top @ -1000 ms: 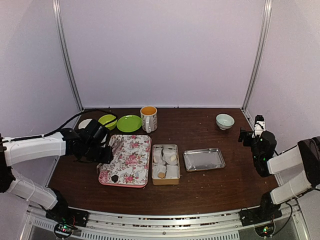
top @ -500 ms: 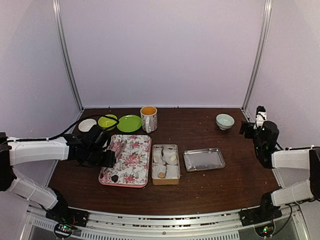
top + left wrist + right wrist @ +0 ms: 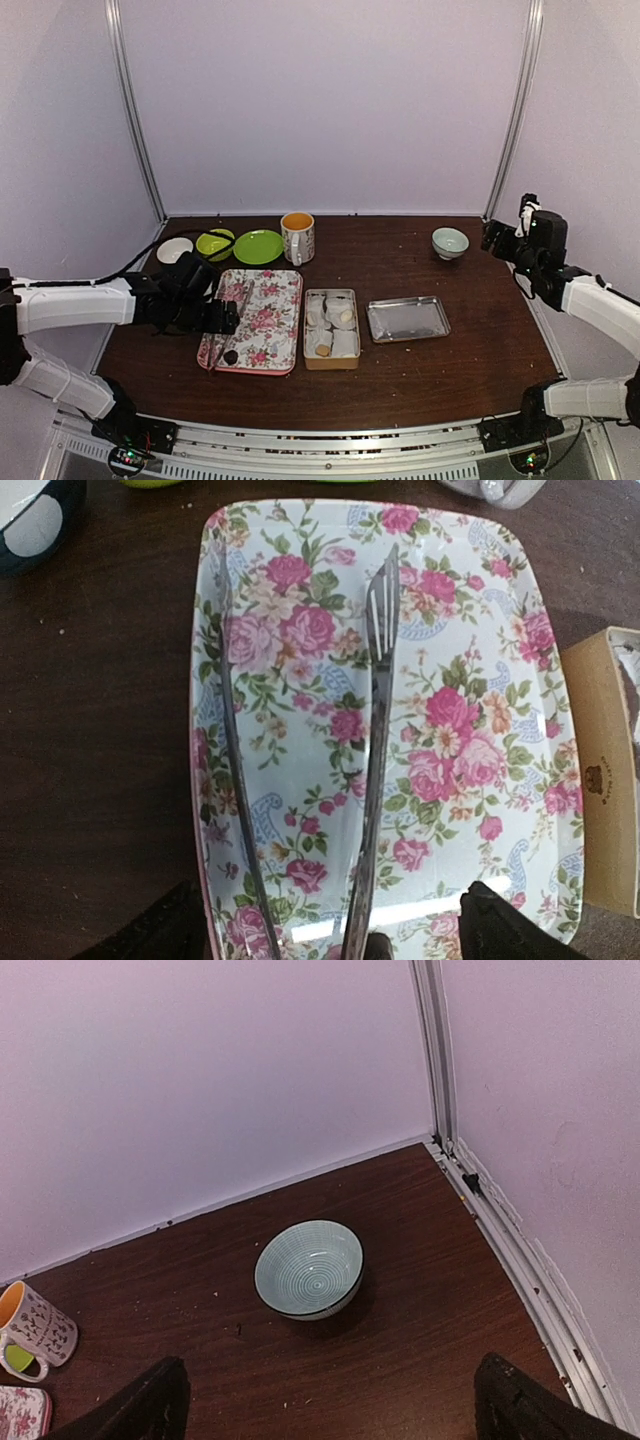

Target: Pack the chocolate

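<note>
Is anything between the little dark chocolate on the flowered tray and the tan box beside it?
Nothing visible does. The small dark brown chocolate lump has only bare flowered tray between it and the tan rectangular box; the metal tongs lie outside that gap.

Blue bowl [image 3: 308, 1282] on dark table [image 3: 420, 1250], mug [image 3: 35, 1330] at left, gripper [image 3: 335, 1400] spread wide

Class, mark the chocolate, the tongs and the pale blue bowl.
chocolate [image 3: 231, 356]: top view, its dark middle.
tongs [image 3: 381, 670]: left wrist view, the slotted right arm.
bowl [image 3: 308, 1270]: right wrist view, its inner bottom.
</note>
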`<state>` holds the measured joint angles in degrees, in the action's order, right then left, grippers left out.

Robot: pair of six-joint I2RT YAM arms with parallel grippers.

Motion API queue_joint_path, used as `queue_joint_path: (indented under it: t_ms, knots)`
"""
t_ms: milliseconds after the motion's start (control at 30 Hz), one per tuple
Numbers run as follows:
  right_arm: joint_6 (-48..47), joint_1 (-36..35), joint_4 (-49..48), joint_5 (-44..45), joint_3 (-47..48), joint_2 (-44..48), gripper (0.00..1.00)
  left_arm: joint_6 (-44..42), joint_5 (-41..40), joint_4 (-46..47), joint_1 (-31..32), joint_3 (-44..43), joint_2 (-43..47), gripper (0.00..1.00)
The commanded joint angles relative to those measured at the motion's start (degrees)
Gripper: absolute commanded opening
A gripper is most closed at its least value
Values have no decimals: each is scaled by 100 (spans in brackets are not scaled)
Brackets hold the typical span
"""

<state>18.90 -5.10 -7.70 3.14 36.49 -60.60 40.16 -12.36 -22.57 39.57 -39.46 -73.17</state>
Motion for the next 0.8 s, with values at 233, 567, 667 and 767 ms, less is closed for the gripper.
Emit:
queue_joint_path:
  t_ms: [233,567,667,767]
  knots:
    - [200,-78,2483,-2185,818,-572,81,-739,284,132,-37,-245,1160,88]
    - [-1251,-2547,2933,-1659,1315,-1030,76,-1095,579,314,-37,-267,1704,88]
    - [-1570,-3121,2675,-1323,1376,-1293,81,-1149,560,236,-37,-319,1834,88]
    - [-1933,-3633,2798,-709,1623,-1661,80,-1195,541,114,-37,-359,1981,88]
